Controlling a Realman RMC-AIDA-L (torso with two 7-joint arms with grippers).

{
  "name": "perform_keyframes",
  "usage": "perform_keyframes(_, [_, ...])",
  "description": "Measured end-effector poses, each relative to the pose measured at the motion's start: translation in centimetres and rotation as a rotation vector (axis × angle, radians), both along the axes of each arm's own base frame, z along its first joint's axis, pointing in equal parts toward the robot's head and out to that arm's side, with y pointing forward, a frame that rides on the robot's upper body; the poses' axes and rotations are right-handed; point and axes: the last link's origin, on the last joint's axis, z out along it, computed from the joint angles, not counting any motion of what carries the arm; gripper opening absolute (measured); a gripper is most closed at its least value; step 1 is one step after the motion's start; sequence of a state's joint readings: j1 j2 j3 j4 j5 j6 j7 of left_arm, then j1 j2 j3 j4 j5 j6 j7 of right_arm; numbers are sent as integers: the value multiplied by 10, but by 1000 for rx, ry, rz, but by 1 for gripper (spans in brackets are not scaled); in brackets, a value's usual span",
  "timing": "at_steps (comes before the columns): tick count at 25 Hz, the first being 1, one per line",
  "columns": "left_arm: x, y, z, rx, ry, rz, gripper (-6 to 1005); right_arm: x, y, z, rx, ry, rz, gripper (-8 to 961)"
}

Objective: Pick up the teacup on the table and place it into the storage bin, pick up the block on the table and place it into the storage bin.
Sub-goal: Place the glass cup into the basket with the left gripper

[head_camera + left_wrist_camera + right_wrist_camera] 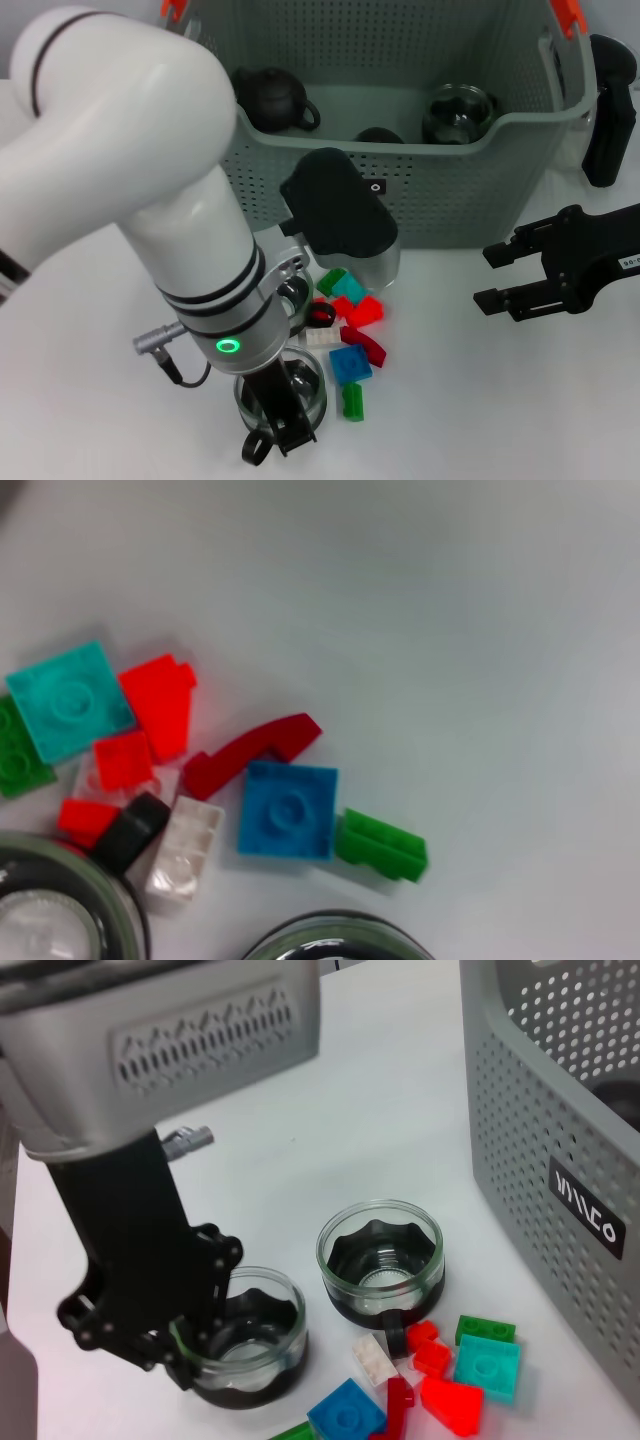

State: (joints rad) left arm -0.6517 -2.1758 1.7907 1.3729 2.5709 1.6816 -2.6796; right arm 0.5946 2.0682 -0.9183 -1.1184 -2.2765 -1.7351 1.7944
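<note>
Currently the left gripper (280, 425) is down on the near teacup (240, 1345), fingers straddling its rim, apparently clamped on the glass wall. That cup sits beside the second teacup (381, 1270) and the blocks (352, 330), in front of the storage bin (480, 190). Bin lies straight ahead; lift must clear its front wall. Right gripper (500, 275) hovers open, off to the right.
</note>
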Motion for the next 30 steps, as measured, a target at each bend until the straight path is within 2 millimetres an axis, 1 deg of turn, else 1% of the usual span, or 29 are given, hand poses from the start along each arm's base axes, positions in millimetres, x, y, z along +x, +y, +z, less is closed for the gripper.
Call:
perform_keyframes(6, [10,-6,20,14,-47,11,56,-1,1,0,2,1,2,657])
perform_keyframes(8, [12,-5,24,26,-65,14,56,-1,1,0,3,1,3,657])
perform_keyframes(17, [9,-3,26,42,-85,20,55,-2,2,0,2,2,5,658])
perform_keyframes(21, [13,-1,30,54,-101,16,55,1,2,0,3,5,-4,658])
perform_keyframes(24, [21,1,41,76,-139,13,56,4,2,2,6,5,-9,657])
perform_keyframes(29, [45,4,75,111,-279,17,55,7,1,4,11,6,-18,656])
perform_keyframes(30, [48,4,79,114,-294,13,55,8,1,4,12,4,-21,656])
